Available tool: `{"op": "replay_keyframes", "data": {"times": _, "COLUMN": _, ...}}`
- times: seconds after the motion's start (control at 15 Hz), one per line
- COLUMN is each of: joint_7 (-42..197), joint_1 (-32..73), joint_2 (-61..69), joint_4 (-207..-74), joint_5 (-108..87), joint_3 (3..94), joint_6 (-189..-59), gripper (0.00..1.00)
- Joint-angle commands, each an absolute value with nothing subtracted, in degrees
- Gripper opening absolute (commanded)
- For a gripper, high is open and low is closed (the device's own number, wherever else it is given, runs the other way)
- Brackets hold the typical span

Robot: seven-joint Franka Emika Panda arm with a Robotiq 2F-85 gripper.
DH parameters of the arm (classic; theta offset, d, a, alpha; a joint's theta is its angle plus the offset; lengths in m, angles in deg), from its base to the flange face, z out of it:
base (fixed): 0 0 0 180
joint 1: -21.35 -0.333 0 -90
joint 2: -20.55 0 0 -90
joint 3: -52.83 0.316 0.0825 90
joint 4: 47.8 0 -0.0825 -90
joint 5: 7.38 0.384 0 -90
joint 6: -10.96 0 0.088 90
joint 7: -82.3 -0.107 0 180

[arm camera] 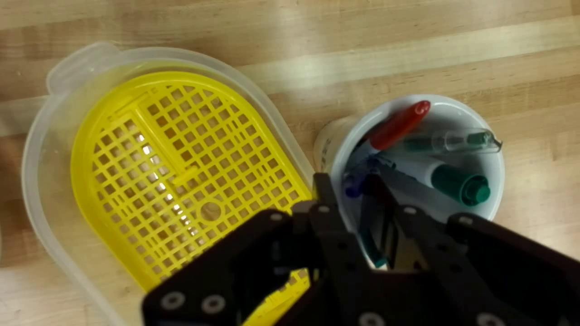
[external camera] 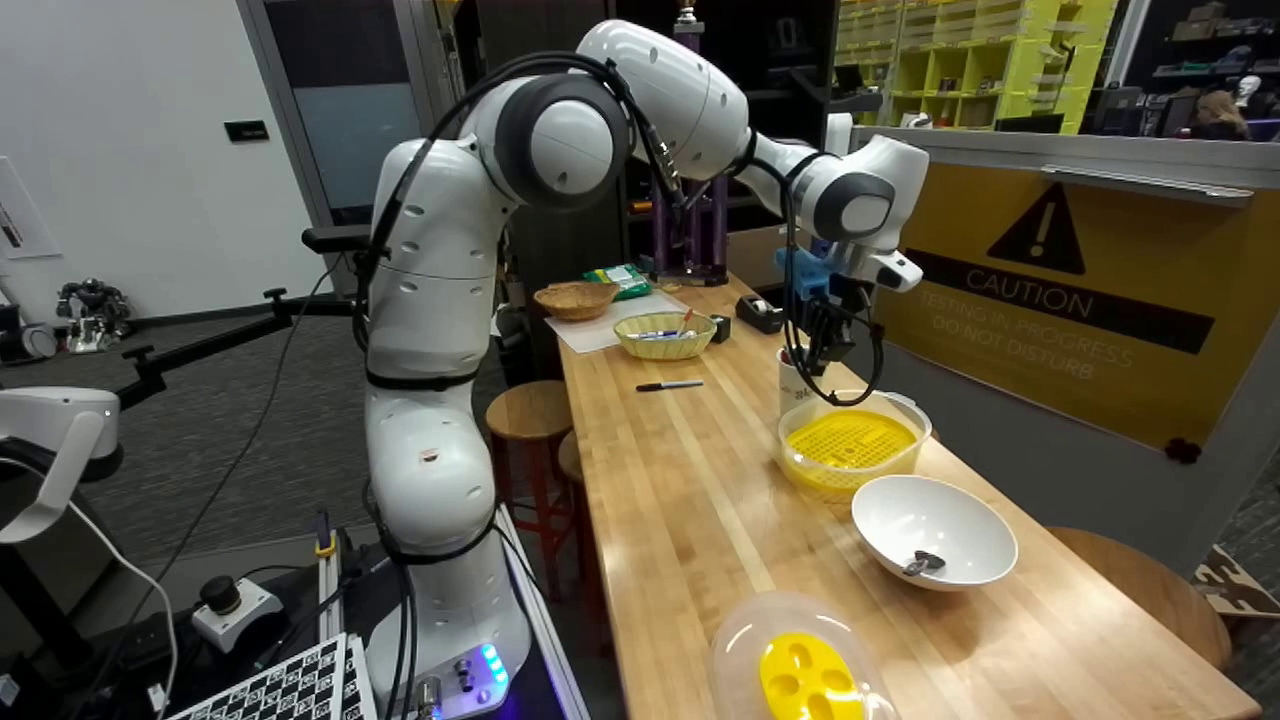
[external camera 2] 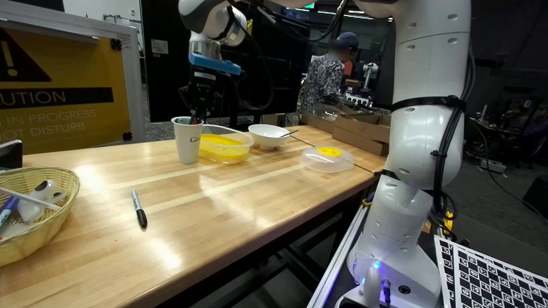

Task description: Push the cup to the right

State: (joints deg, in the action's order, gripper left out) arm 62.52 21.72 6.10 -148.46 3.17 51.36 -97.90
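The cup is a tall white cup with dark lettering, upright on the table, holding several pens and markers. It shows in both exterior views (external camera: 792, 388) (external camera 2: 187, 141) and at the right of the wrist view (arm camera: 485, 168). My gripper (arm camera: 348, 177) points down at the cup's rim; in both exterior views (external camera: 822, 355) (external camera 2: 198, 114) it hangs at the cup's top. In the wrist view a gap shows between the fingertips, with the near rim passing between them: one finger outside, one over the cup's inside. Whether they touch the cup I cannot tell. The lower rim is hidden by the gripper.
A clear tub (external camera: 905, 462) with a yellow grid insert (arm camera: 149, 194) stands close beside the cup. Beyond it are a white bowl (external camera: 900, 510) with a spoon and a clear lid (external camera: 735, 640) with a yellow piece. A marker (external camera 2: 139, 209) and pen basket (external camera 2: 64, 205) lie opposite.
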Motion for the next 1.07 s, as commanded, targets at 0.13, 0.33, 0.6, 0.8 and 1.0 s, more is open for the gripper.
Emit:
{"op": "replay_keyframes", "data": {"times": 0.13, "joint_7": 62.6, "joint_1": 21.5, "joint_2": 7.1, "joint_4": -150.2, "joint_5": 3.8, "joint_3": 51.4, "joint_6": -98.3, "gripper": 0.63}}
{"op": "replay_keyframes", "data": {"times": 0.33, "joint_7": 62.7, "joint_1": 21.4, "joint_2": 7.1, "joint_4": -150.7, "joint_5": 3.6, "joint_3": 51.4, "joint_6": -98.5, "gripper": 0.83}}
{"op": "replay_keyframes", "data": {"times": 0.6, "joint_7": 62.7, "joint_1": 21.4, "joint_2": 7.7, "joint_4": -150.2, "joint_5": 3.5, "joint_3": 51.5, "joint_6": -97.9, "gripper": 1.0}}
{"op": "replay_keyframes", "data": {"times": 0.8, "joint_7": 62.7, "joint_1": 21.4, "joint_2": 8.7, "joint_4": -149.5, "joint_5": 3.5, "joint_3": 51.4, "joint_6": -97.4, "gripper": 1.0}}
{"op": "replay_keyframes", "data": {"times": 1.0, "joint_7": 62.6, "joint_1": 21.5, "joint_2": 10.3, "joint_4": -148.7, "joint_5": 3.2, "joint_3": 51.2, "joint_6": -96.9, "gripper": 1.0}}
